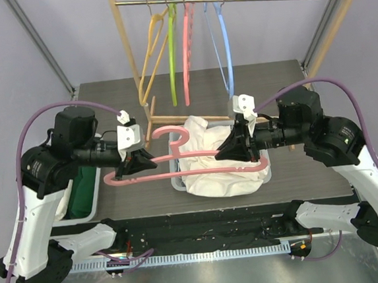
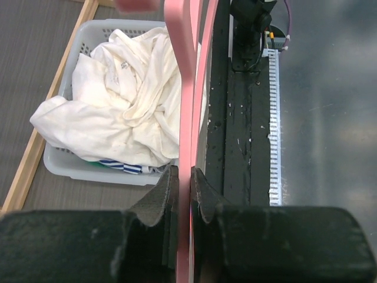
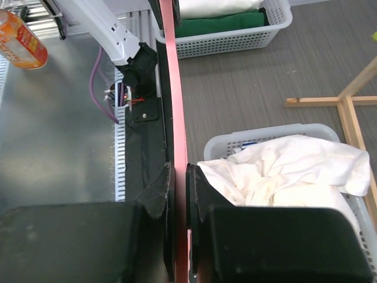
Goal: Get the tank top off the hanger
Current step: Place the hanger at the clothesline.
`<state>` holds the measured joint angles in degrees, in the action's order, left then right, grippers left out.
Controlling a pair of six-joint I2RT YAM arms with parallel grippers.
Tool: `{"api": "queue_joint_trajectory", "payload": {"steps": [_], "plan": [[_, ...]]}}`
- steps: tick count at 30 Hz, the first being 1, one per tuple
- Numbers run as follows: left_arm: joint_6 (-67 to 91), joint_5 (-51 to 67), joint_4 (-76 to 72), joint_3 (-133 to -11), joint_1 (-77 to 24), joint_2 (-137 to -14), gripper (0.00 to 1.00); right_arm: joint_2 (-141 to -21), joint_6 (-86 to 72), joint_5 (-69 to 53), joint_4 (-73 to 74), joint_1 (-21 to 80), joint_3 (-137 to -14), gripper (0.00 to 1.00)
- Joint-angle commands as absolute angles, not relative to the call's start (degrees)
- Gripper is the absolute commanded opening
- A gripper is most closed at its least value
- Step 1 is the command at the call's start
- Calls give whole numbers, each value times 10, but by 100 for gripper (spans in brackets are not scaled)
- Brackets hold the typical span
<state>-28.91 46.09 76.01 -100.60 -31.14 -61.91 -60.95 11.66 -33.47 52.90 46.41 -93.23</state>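
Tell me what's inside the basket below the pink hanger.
A crumpled white garment fills the basket, spilling over its rim. A blue-striped cloth and a bit of green cloth peek from beneath; anything else underneath is covered.

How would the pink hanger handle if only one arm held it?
Probably stiff: the pink hanger spans straight between the left gripper and right gripper without visible sag. Likely light, being a thin open frame. It might pivot or slip, since the fingers pinch only a narrow, smooth-looking bar.
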Motion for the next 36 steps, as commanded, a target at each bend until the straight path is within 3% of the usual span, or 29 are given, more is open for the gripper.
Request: {"api": "queue_joint_trajectory", "payload": {"steps": [1,2,4,13,15,16,17,19,28,36], "plan": [[-239,438,736,-995,-310,-588,6,-571,74,-323,489,460,-921,1],[-240,446,743,-1000,-310,-592,0,-567,70,-326,481,460,-917,1],[-241,453,760,-1010,-310,-605,0,-558,61,-328,474,460,-906,1],[-219,432,726,-1016,-310,-605,8,-544,53,-330,469,460,-889,1],[-214,424,716,-1015,-310,-606,28,-541,54,-333,472,460,-888,1],[-212,420,711,-1014,-309,-606,44,-541,54,-333,473,460,-887,1],[-207,414,706,-1016,-310,-607,83,-540,54,-333,477,460,-887,1],[-186,386,680,-1020,-309,-607,99,-536,54,-332,480,460,-889,1],[-190,162,592,-1118,-309,-617,100,-495,44,-280,505,460,-906,1],[-263,-60,505,-1124,-308,-596,100,-390,29,-101,473,460,-942,1]]}}
